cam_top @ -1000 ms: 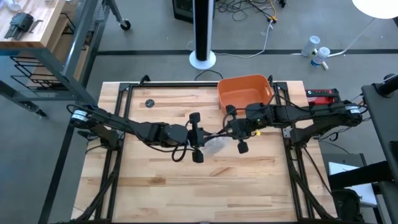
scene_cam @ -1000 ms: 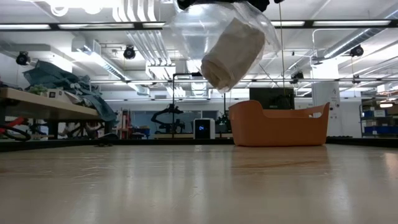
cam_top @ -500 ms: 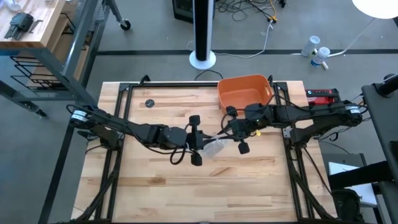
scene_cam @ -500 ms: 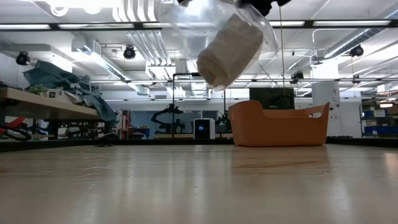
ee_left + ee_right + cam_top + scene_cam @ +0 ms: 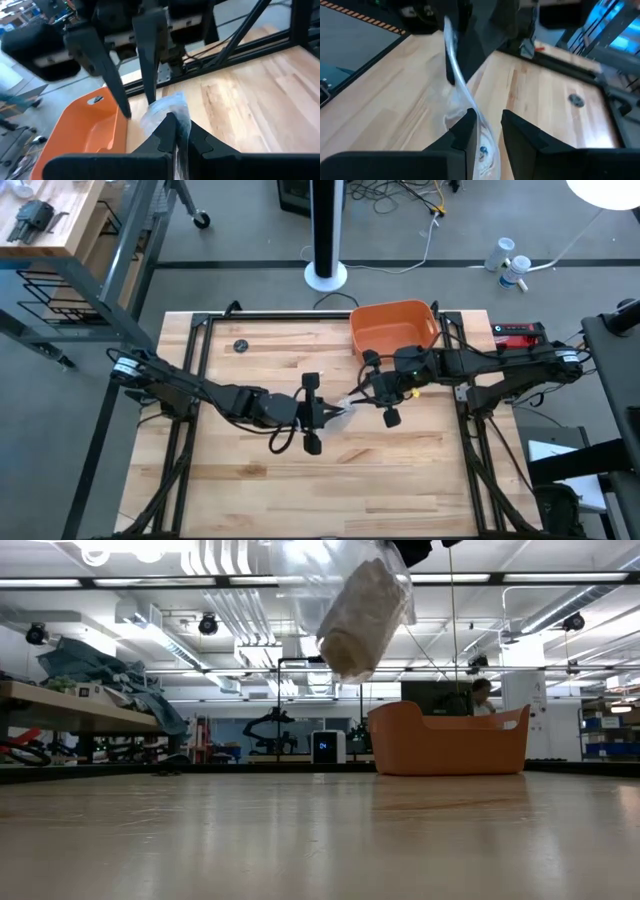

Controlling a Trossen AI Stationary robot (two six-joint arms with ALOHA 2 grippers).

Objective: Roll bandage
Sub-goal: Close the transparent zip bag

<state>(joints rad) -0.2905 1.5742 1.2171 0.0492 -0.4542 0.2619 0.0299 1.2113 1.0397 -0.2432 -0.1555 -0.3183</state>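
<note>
Right now I'm watching both arms meeting over the middle of the tabletop, holding a clear wrapper up in the air between them. The bandage is sitting inside that wrapper as a rolled off-white cylinder, tilted, hanging well above the tabletop in the low view. From overhead the wrapper is showing as a pale crumpled patch between the two grippers.

The left gripper is reaching in from the left side, and its jaws are pressed together on the wrapper's edge; in its wrist view I'm seeing the plastic pinched right at the tips of the left gripper.

The right gripper is coming in from the right, just beside the wrapper. In its wrist view the jaws are standing slightly spread, with the film of the wrapper running down between the right gripper fingers; I cannot tell whether they are gripping it or only flanking it.

An orange tub is sitting on the far side of the tabletop, behind the right arm, and it is also showing in the low view and in the left wrist view. A person is partly showing behind the tub in the room beyond.
</note>
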